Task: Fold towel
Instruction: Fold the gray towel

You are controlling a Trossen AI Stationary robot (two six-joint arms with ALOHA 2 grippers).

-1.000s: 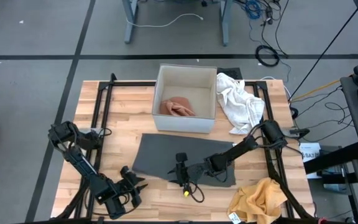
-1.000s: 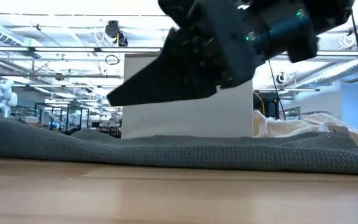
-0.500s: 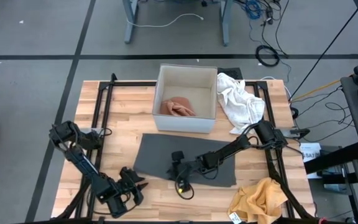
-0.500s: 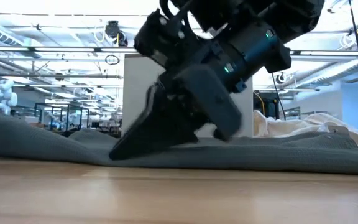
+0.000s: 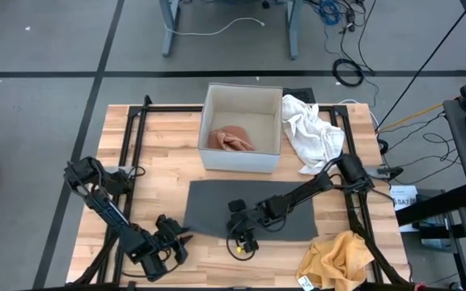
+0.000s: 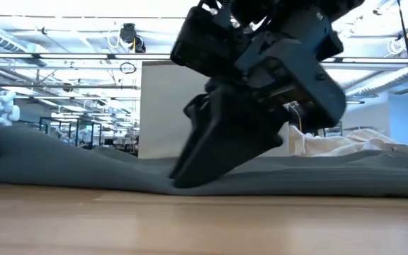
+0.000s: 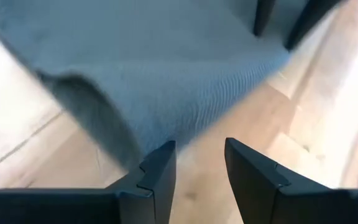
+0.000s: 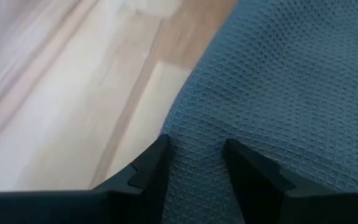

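Note:
A grey waffle-weave towel (image 5: 285, 198) lies spread on the wooden table, in front of the white box. My right gripper (image 5: 235, 217) reaches in from the right and slants down onto the towel's near edge (image 6: 190, 177), its fingers open (image 8: 194, 162). My left gripper (image 5: 183, 237) hovers open near the table's front left, just short of the towel's near left corner (image 7: 86, 99). Bare wood shows between its fingers (image 7: 199, 165). In the low view the towel (image 6: 62, 166) humps up a little on the left. My right gripper rests the tips of its open fingers (image 8: 151, 165) on the towel's top side, just inside its near edge (image 8: 173, 134). It comes from above, slanting toward the table's left and near side. The towel lies on the table beneath them; nothing is pinched.
A white box (image 5: 241, 158) holding a pinkish cloth stands behind the towel. A white cloth (image 5: 314, 133) lies at the back right and a yellow cloth (image 5: 338, 255) at the front right. The small camera with its cable (image 5: 245, 242) by the towel's near edge is part of my right gripper. Black rails border the table.
My right gripper has tipped steeply downward and sunk until its fingertips meet the towel near its near edge. The towel's left part has slid a little toward the table's right and bunched up slightly.

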